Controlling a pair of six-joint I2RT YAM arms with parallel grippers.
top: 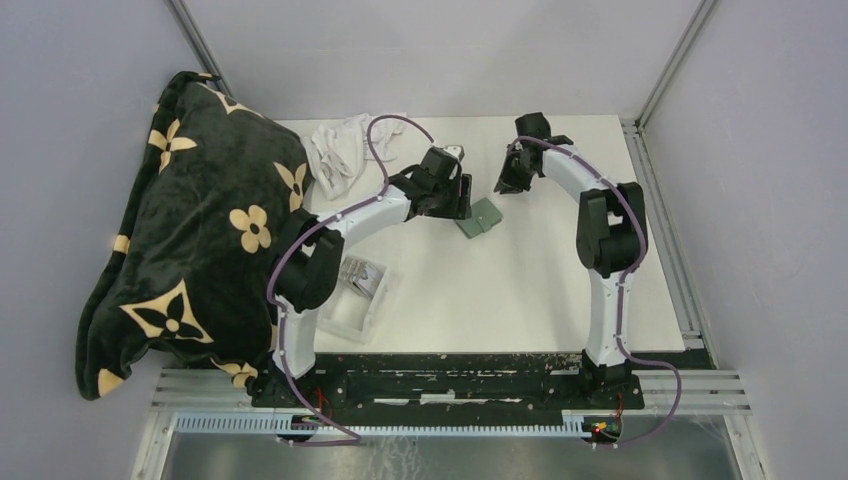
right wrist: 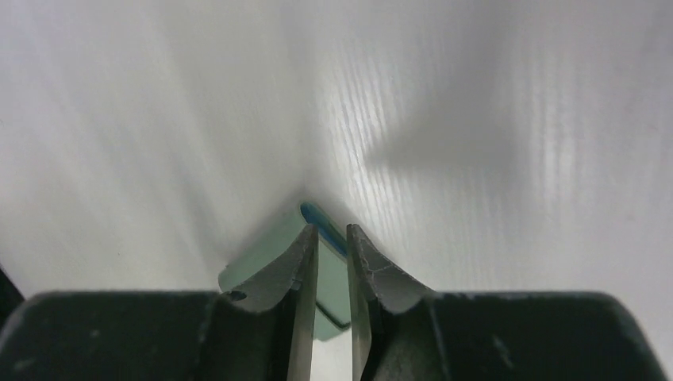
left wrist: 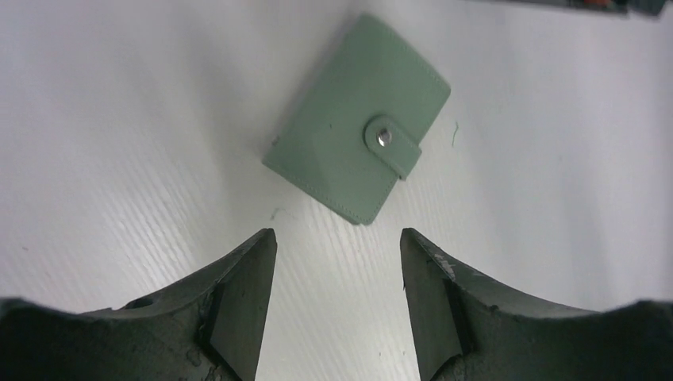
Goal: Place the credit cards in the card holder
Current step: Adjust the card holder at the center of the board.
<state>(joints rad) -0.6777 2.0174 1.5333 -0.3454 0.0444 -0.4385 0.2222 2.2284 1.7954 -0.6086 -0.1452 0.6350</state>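
The card holder is a pale green wallet, folded shut with its snap tab fastened. It lies flat on the white table, near the middle. My left gripper hovers just short of its near corner, open, with nothing between the fingers. The right gripper stands at the holder's other side. Its jaws are a narrow gap apart and grip nothing. Below them lies a corner of the holder with a blue edge showing. Greyish credit cards lie in a clear tray by the left arm.
A black blanket with beige flowers is heaped along the table's left side. A crumpled white cloth lies at the back behind the left arm. Grey walls and metal rails close the table in.
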